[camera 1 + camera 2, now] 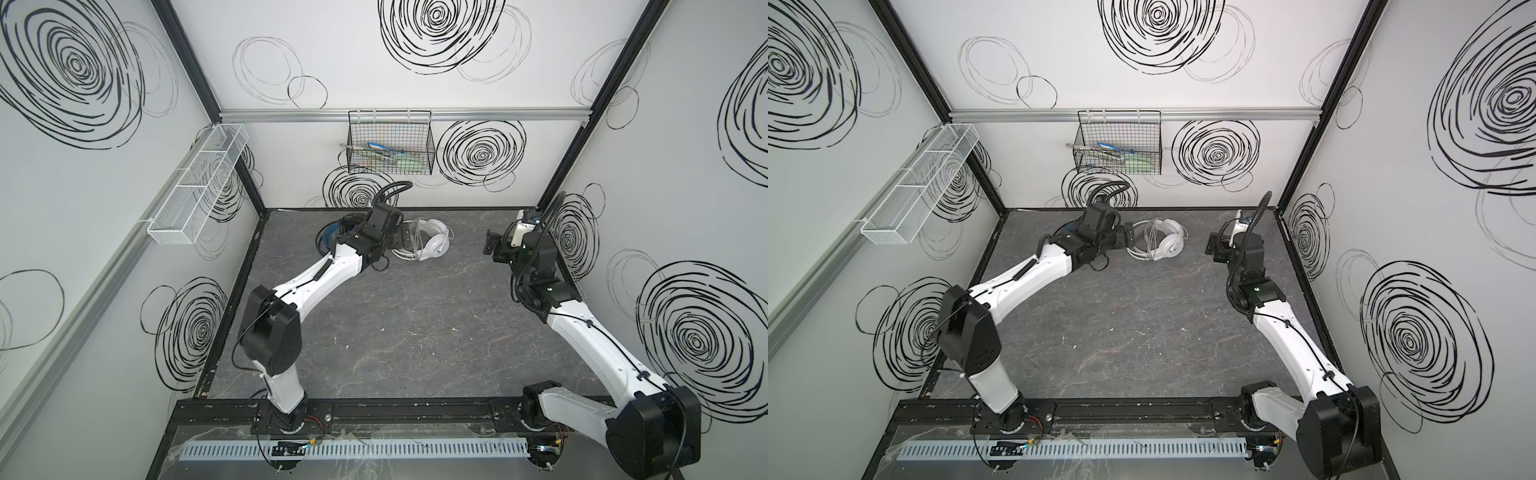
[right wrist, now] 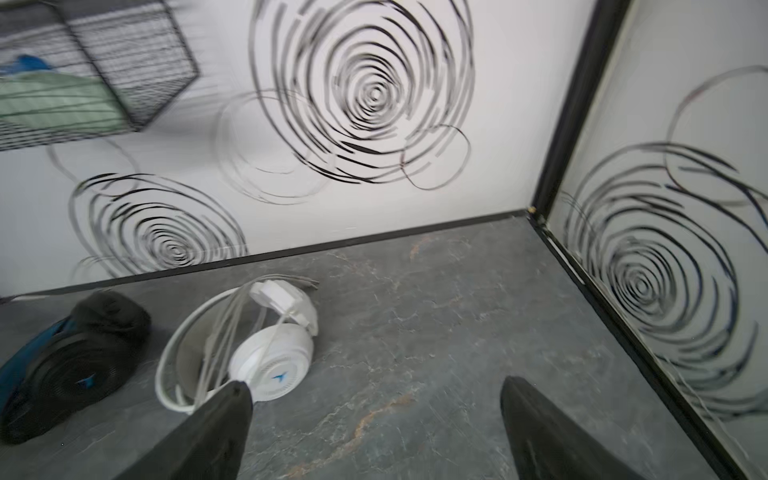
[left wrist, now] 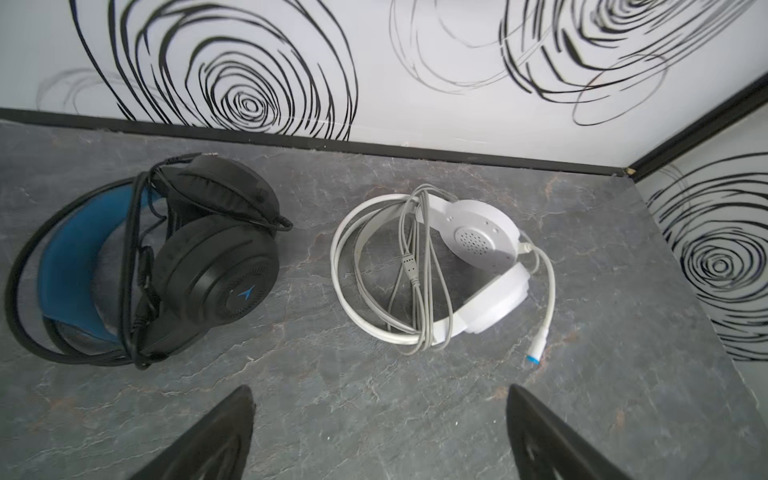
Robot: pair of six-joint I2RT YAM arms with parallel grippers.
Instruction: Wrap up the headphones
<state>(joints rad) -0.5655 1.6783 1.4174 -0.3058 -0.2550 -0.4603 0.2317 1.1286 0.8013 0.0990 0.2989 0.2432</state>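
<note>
Tabletop (image 1: 395, 324), grey and veined, carries in both top views a white headset (image 1: 432, 245) (image 1: 1163, 243) at its far edge. A black headset (image 1: 328, 241) lies just left, mostly hidden by the left gripper (image 1: 405, 235) and its wrist. Left wrist view: its jaws gape wide, empty, short of both headsets, each cable looped around its headband. Right wrist view, blurred: right gripper (image 2: 374, 390) spread wide, apparently empty, right of the white headset.

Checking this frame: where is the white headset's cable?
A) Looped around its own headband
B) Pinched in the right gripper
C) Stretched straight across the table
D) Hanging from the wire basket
A: in the left wrist view the white cable runs in loops over the headband of the white headset, which lies on the table.
</note>
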